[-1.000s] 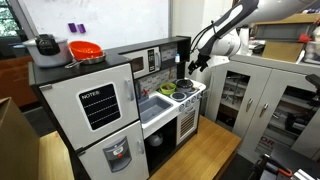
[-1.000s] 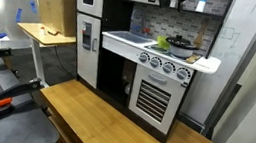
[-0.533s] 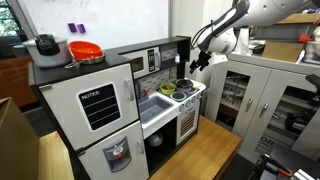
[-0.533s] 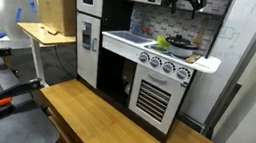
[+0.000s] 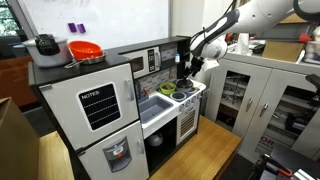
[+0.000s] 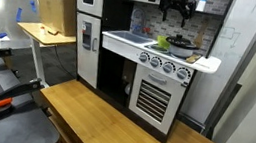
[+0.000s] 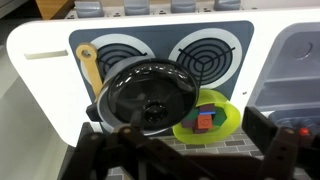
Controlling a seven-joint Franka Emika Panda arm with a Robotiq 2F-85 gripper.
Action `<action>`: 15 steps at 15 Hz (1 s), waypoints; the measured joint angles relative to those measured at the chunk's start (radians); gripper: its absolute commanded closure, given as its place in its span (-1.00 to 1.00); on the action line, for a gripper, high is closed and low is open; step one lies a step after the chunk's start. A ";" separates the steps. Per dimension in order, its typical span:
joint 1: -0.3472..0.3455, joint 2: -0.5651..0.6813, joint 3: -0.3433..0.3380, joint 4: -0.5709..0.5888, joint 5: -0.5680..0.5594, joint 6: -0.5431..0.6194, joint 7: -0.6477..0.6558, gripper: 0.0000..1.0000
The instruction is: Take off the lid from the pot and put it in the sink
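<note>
The small grey pot [image 7: 150, 97] sits on the toy stove with its round dark lid [image 7: 152, 103] on top. It also shows in both exterior views [image 5: 186, 90] [image 6: 180, 44]. My gripper [image 7: 180, 150] is open and empty. It hangs above the pot and the green dish, touching neither, as both exterior views [image 5: 192, 68] [image 6: 174, 9] show. The pale sink [image 7: 300, 55] lies beside the stove and shows in both exterior views [image 5: 154, 105] [image 6: 126, 36].
A green dish [image 7: 210, 118] with coloured blocks touches the pot. A wooden spoon [image 7: 88, 68] lies by a burner. A red colander [image 5: 84, 50] and a big grey cooker [image 5: 45, 45] stand on the fridge top. A grey cabinet [image 5: 262, 95] stands beside the kitchen.
My gripper has come down and moved in over the stove, closer to the pot. The pot, lid and dish have not moved.
</note>
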 measured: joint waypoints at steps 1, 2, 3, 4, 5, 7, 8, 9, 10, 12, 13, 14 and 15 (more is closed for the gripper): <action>0.000 0.002 0.000 0.001 -0.015 0.001 0.006 -1.00; 0.000 0.002 -0.001 0.001 -0.031 0.001 0.014 -1.00; 0.000 0.002 -0.001 0.001 -0.036 0.001 0.019 -1.00; 0.000 0.003 0.000 0.000 -0.036 0.001 0.019 -1.00; 0.000 0.003 0.000 0.000 -0.036 0.001 0.019 -1.00; -0.001 0.003 0.001 0.000 -0.036 0.001 0.019 -1.00; 0.000 0.003 0.001 0.000 -0.036 0.001 0.019 -1.00; 0.000 0.003 0.001 0.000 -0.036 0.001 0.019 -1.00; -0.001 0.003 0.001 0.000 -0.036 0.001 0.019 -1.00; 0.000 0.003 0.001 -0.001 -0.036 0.001 0.019 -1.00; -0.001 0.004 0.001 -0.001 -0.037 0.001 0.019 -1.00; -0.001 0.008 0.001 0.000 -0.038 0.001 0.019 -1.00; -0.002 0.013 0.001 0.002 -0.038 0.001 0.019 -1.00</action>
